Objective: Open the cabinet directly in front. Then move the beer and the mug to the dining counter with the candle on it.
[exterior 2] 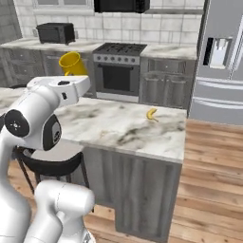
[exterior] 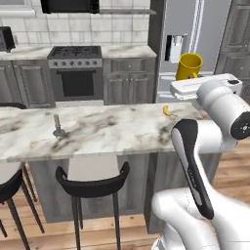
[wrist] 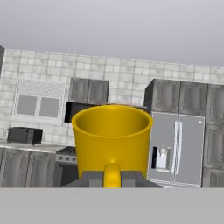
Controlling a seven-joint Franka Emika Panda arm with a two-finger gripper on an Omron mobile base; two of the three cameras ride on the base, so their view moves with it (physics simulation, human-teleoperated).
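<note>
the dining bench (exterior: pixel 112 129), a long marble slab with black chairs (exterior: pixel 90 183) tucked under its near edge, lies across the scene just ahead of the arm. beyond it stand the fridge (exterior 2: pixel 223 57) and the stove (exterior: pixel 75 68). on the slab the candle (exterior: pixel 58 126) stands upright toward its left half, and a small yellow banana-like item (exterior: pixel 167 111) lies well apart from it near the right end.

the mug (exterior: pixel 188 66) is up in the air, upright, carried above the right part of the bench. the claw (wrist: pixel 112 177) is pressed together on the mug's handle, as the hand view shows the handle sitting between the dark tips with the open mouth facing away.

judging by this, the mug's carry to the bench is the step in hand. the next move calls for lowering it onto bare marble, keeping it level and clear of the candle and the yellow item, then letting go of the handle. the beer isn't visible, so its status can't be told.
</note>
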